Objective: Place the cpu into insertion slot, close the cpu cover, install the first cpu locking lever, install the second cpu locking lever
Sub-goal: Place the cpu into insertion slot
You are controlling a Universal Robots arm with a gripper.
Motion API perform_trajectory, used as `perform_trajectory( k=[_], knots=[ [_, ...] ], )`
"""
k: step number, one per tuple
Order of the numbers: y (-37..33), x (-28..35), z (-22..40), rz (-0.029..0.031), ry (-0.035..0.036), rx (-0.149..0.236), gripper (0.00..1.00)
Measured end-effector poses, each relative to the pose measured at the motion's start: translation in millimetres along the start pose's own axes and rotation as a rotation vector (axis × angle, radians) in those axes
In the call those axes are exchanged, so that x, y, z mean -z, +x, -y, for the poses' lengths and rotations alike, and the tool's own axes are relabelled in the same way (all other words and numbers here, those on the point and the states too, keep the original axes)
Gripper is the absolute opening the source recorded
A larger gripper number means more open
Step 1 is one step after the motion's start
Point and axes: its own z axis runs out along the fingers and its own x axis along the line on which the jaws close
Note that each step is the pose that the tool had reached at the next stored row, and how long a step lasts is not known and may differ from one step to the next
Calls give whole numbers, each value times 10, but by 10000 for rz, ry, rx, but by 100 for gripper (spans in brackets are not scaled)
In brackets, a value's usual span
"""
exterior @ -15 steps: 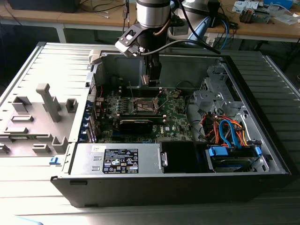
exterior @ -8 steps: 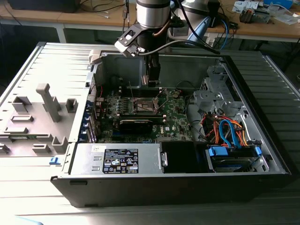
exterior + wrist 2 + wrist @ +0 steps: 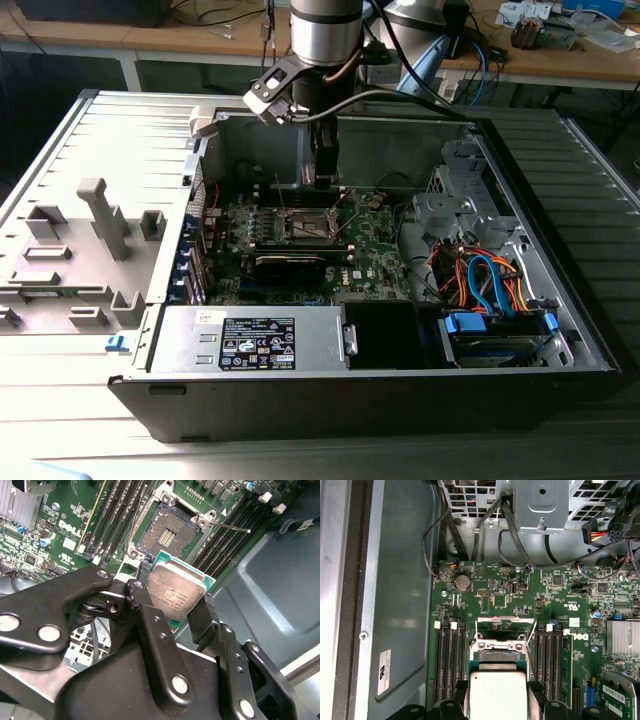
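Gripper (image 3: 172,600) clamped on the cpu (image 3: 176,587) by two opposite edges; we see the chip near the open insertion slot (image 3: 167,532), not yet in it. Placing is in hand; we judge it calls for squaring the chip over the slot and lowering it level.

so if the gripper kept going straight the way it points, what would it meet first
Most likely the open socket on the motherboard: the gripper, shut on the cpu, points down at it. Depth is unclear, so the cpu may touch the socket's rim.
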Motion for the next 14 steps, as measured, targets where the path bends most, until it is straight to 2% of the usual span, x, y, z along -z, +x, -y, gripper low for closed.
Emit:
perform_trajectory(
  k=[9,14],
  knots=[
    [0,-14,1,0,0,0,55],
    [0,-24,1,25,1,1,55]
  ],
)
